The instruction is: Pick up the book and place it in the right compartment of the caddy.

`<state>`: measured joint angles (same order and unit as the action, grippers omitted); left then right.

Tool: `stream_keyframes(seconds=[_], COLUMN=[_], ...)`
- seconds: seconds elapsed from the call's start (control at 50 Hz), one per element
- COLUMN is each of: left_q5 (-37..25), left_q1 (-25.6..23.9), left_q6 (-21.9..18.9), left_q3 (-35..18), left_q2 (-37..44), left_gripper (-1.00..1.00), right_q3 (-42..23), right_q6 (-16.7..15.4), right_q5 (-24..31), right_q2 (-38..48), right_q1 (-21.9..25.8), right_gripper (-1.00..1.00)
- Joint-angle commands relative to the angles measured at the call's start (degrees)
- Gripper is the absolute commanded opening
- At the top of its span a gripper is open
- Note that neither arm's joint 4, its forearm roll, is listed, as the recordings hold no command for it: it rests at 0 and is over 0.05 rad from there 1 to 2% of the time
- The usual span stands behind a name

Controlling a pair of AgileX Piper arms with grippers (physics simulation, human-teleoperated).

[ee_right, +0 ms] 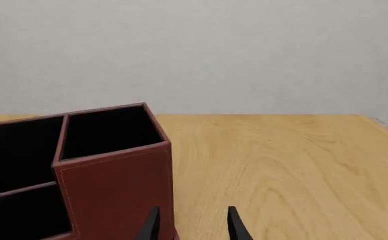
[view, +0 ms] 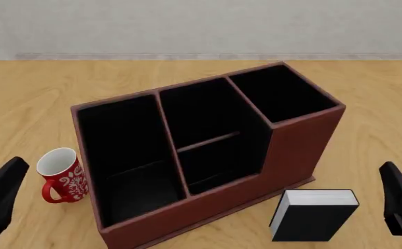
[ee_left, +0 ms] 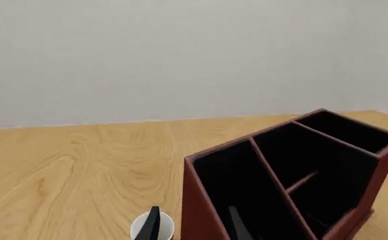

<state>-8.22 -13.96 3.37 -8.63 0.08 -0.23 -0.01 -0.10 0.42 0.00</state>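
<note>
One thick black hardcover book (view: 314, 215) with white page edges stands upright on the light wooden desk (view: 366, 93), just in front of the stepped front wall of the large red-brown leather-look caddy (view: 294, 150), near its right end. Its long axis runs left to right, page edges facing up and left. All four black-lined sections hold nothing, including the tall right compartment (view: 283, 93). A small red-and-white mug (view: 62, 176) sits beside the caddy's left wall. The right end effector (ee_right: 191, 224) shows fingers apart; the left end effector (ee_left: 155, 223) cannot be judged.
</note>
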Motion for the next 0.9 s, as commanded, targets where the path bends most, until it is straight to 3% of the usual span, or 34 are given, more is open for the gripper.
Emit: stream_keyframes(seconds=[0.02,0.18,0.5,0.9], left_q5=[-5.2,-9.8,-12.6,-11.3], left_q1=[-9.5,-16.5,-24.7,-34.5], left_q6=[0.0,1.9,0.5,0.6], left_q3=[-6.0,-11.4,-14.3,-11.7], left_q2=[-0.1,-0.1,-0.1,0.0], left_gripper=[1.0,1.0,1.0,1.0], right_q3=[0.0,0.0,0.0,0.0], right_q6=[0.0,0.0,0.0,0.0], right_q5=[0.0,0.0,0.0,0.0], right_q2=[0.0,0.0,0.0,0.0], right_q1=[0.0,0.0,0.0,0.0], right_gripper=[1.0,1.0,1.0,1.0])
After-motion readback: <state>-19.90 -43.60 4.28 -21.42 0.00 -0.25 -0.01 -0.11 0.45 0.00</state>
